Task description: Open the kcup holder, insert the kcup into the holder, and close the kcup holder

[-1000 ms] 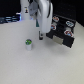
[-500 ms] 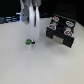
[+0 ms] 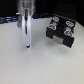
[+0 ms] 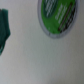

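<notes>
Lowered gripper [image 3: 28,46] onto kcup [image 4: 59,17], now directly beneath; jaw state indeterminate. Kcup holder [image 3: 61,29] open; grasp pending.

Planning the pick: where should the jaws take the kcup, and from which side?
Come straight down from above and close the jaws across the round side wall of the kcup. It appears to sit upright, green top facing the wrist camera, with bare table around it.

Exterior view set high and back, looking down across the pale bench [image 3: 30,67], arm at 11 o'clock, kcup holder [image 3: 61,31] at 1 o'clock, wrist view facing straight down, very close, both sharing the bench surface
</notes>
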Robot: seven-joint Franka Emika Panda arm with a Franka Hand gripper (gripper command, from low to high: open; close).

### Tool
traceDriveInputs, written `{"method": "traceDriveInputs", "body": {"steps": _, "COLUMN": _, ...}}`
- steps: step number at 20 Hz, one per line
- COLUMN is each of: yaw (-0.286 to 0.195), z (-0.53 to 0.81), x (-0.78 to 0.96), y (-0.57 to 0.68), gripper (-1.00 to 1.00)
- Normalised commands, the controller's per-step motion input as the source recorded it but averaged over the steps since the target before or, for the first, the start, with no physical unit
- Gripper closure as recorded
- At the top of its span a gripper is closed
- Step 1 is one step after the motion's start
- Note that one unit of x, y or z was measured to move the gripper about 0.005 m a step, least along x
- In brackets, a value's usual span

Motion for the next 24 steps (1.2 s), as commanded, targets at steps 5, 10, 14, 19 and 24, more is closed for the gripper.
{"method": "traceDriveInputs", "body": {"steps": 5, "yaw": -0.159, "z": -0.29, "x": -0.09, "y": -0.03, "gripper": -1.00}}
{"method": "traceDriveInputs", "body": {"steps": 10, "yaw": -0.156, "z": -0.24, "x": -0.02, "y": -0.02, "gripper": -1.00}}
{"method": "traceDriveInputs", "body": {"steps": 14, "yaw": -0.109, "z": -0.11, "x": -0.10, "y": -0.02, "gripper": -1.00}}
{"method": "traceDriveInputs", "body": {"steps": 19, "yaw": -0.044, "z": 0.01, "x": -0.09, "y": 0.00, "gripper": -1.00}}
{"method": "traceDriveInputs", "body": {"steps": 24, "yaw": 0.000, "z": -0.18, "x": 0.00, "y": 0.08, "gripper": -1.00}}
